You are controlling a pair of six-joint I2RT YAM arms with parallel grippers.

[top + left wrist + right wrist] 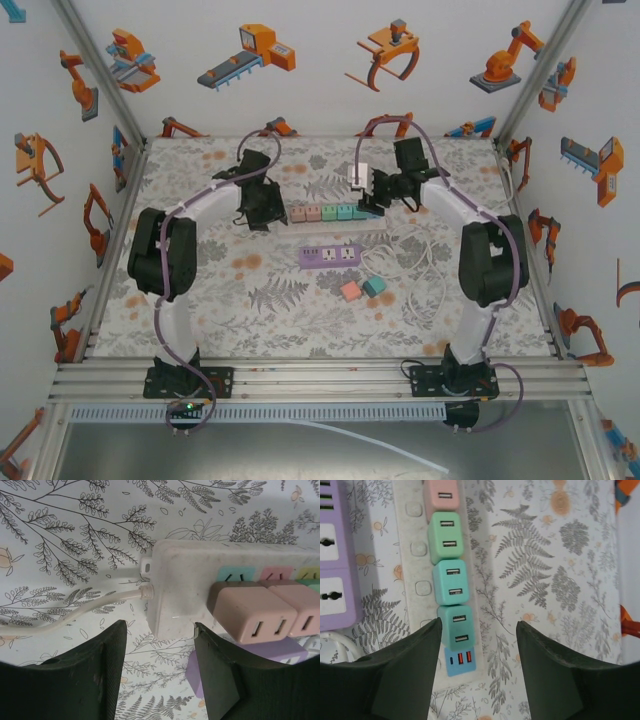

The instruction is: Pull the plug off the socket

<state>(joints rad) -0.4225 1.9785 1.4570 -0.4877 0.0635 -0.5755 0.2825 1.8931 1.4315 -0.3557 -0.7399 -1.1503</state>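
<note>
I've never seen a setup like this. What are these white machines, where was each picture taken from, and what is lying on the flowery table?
These are two robot arms, left and right, bolted to the near edge of a table. The wide picture looks down from above and behind them. The other two come from a camera on each wrist, so the dark shapes at the bottom are that arm's own fingers. On the table lie a white power strip with a row of coloured plugs pushed in, a purple power strip, a loose pink plug and a loose teal plug. The left gripper stands open at the white strip's cable end. The right gripper is open above the plugged-in teal plugs, with nothing between its fingers. Nothing looks clamped yet.
</note>
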